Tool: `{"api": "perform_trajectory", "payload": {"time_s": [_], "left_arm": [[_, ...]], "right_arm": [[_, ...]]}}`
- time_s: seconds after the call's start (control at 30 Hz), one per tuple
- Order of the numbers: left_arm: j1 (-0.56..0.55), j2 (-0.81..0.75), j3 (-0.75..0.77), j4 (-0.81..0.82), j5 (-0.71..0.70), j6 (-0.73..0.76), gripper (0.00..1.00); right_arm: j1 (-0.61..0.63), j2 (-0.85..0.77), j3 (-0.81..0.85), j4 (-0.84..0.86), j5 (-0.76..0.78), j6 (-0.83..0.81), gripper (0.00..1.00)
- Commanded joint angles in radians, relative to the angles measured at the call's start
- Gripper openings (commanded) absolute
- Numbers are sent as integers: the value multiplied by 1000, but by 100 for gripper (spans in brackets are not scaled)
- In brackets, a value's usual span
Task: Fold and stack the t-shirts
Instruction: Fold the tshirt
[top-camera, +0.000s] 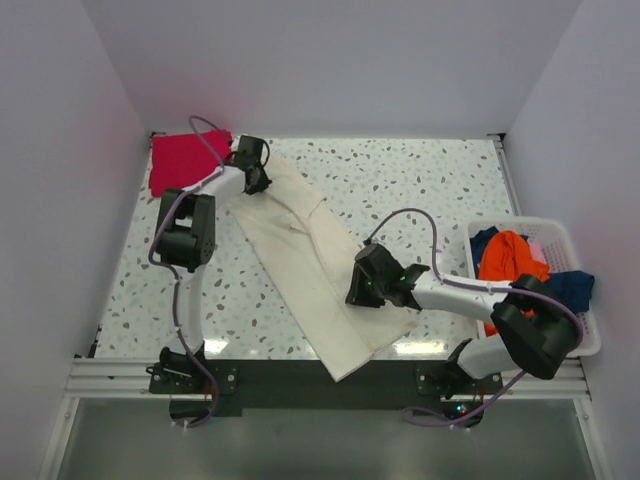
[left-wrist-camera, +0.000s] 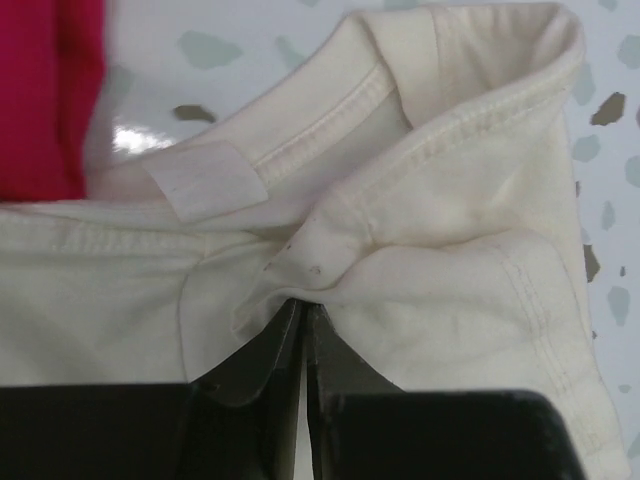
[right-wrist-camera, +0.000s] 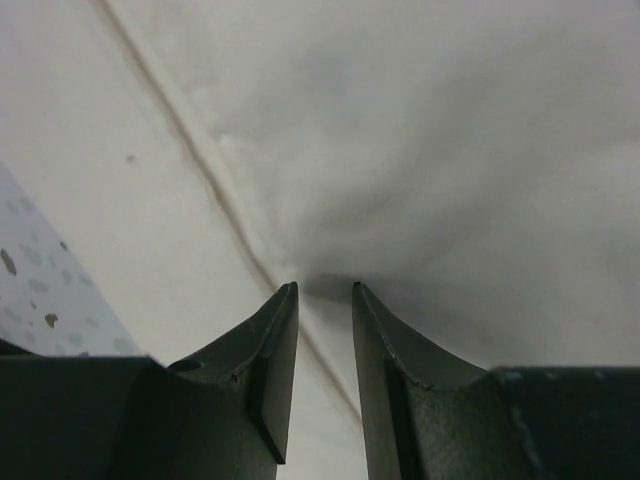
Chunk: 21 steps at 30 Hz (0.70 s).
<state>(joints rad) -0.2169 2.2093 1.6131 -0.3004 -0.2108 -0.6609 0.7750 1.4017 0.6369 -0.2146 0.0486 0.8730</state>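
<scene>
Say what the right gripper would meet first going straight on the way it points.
The cream t-shirt: jaws of the right gripper sit at its bunched cloth, the table likely just beneath.
</scene>
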Motion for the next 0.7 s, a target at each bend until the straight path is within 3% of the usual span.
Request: {"api": "perform_trajectory", "payload": {"time_s": [0.0,0.13,0.27,0.43,0.53,0.67], "left_arm": [[-42,167,170,-97,183,98,12],[-64,279,341,-102,321,156,21],[-65,355,453,-40,447,170,40],[-64,328,481,102,596,179,68],[-56,278,502,148,634,182,77],[-39,190,490,201,674,155,82]], "right_arm": [[90,32,36,101,-19,106,32],[181,196,213,115,-44,87,32],[222,328,345,95,-53,32,32],[221,295,435,-29,-9,-64,33],[216,246,458,-86,46,-118,36],[187,192,495,-182,126,-158,39]]}}
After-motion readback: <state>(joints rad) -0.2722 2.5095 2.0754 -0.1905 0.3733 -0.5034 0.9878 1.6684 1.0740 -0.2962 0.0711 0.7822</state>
